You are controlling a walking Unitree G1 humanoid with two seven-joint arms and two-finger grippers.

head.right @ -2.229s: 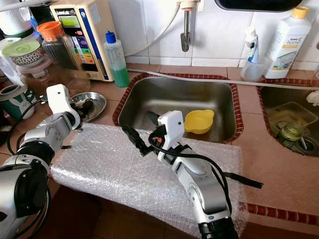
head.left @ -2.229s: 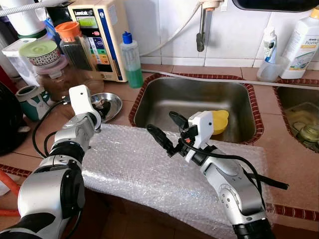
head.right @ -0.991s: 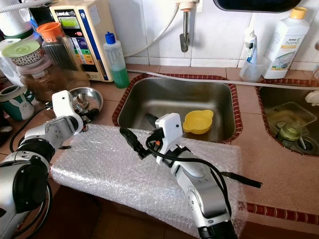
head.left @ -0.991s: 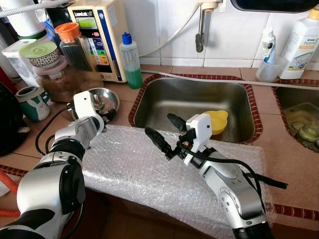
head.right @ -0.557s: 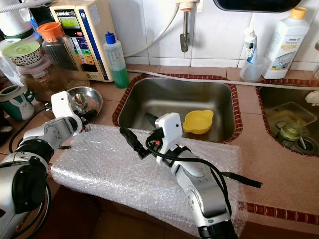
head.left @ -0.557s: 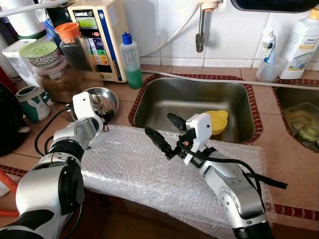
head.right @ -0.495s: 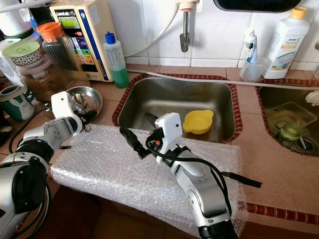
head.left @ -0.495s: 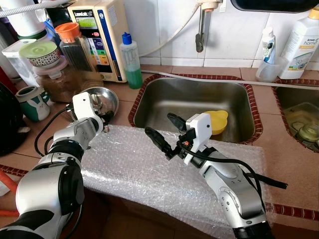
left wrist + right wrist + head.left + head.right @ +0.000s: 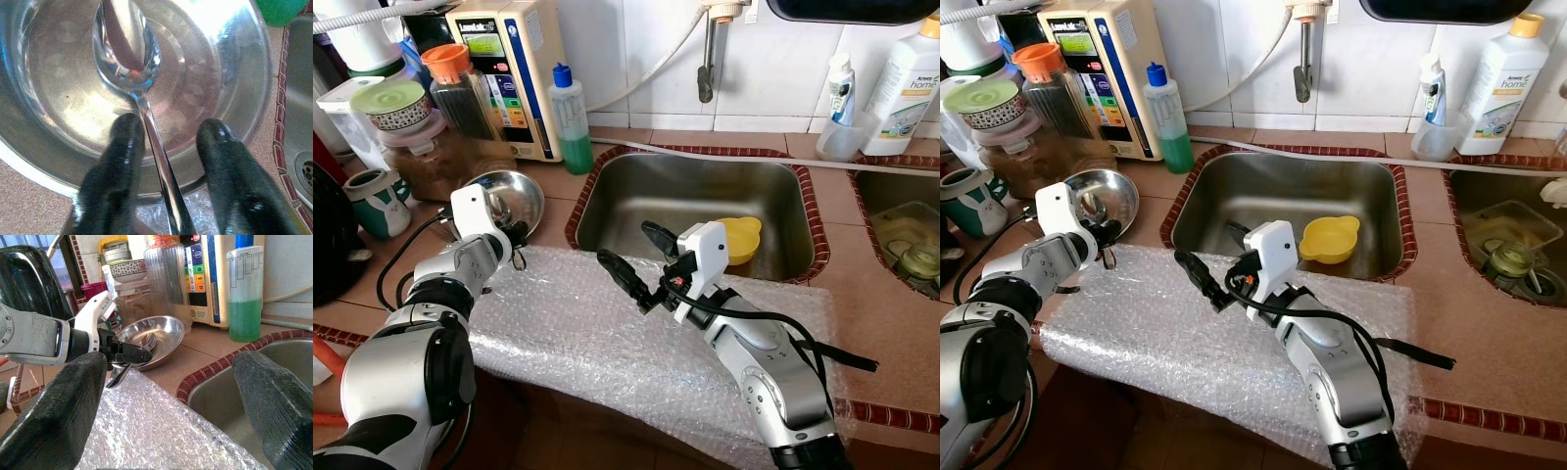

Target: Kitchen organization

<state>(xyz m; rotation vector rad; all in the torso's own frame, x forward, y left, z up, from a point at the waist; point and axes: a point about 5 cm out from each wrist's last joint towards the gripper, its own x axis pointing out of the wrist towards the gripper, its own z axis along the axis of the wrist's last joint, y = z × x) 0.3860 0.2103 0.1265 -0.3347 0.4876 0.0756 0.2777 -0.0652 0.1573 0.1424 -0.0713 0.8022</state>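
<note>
Jaws: my left gripper (image 9: 166,147) stands parted with a spoon's (image 9: 128,54) handle running between the two fingers, one finger (image 9: 120,147) right against it; whether I truly grip it I cannot tell. My right gripper (image 9: 171,396) is spread wide, nothing between its fingers.

Left eye view: my left gripper (image 9: 517,235) sits at the near rim of the steel bowl (image 9: 512,191), just past the far left edge of the bubble wrap (image 9: 578,333). My right gripper (image 9: 631,259) hovers above the wrap's far edge, beside the sink (image 9: 695,196). Yellow cup (image 9: 742,238) lies in the sink, near its front wall.

Right eye view: green soap bottle (image 9: 1167,117) stands on the counter behind the bowl, next to a cream appliance (image 9: 1107,73). Jar with an orange lid (image 9: 1043,83) stands left of it. White detergent bottle (image 9: 1503,83) stands at the back right.

Left wrist view: spoon's bowl rests inside the steel bowl (image 9: 215,63), handle crossing the rim toward me.

Right wrist view: my left gripper (image 9: 128,355) shows by the steel bowl (image 9: 156,340), the spoon (image 9: 117,374) angled down onto the edge of the bubble wrap (image 9: 161,435).
</note>
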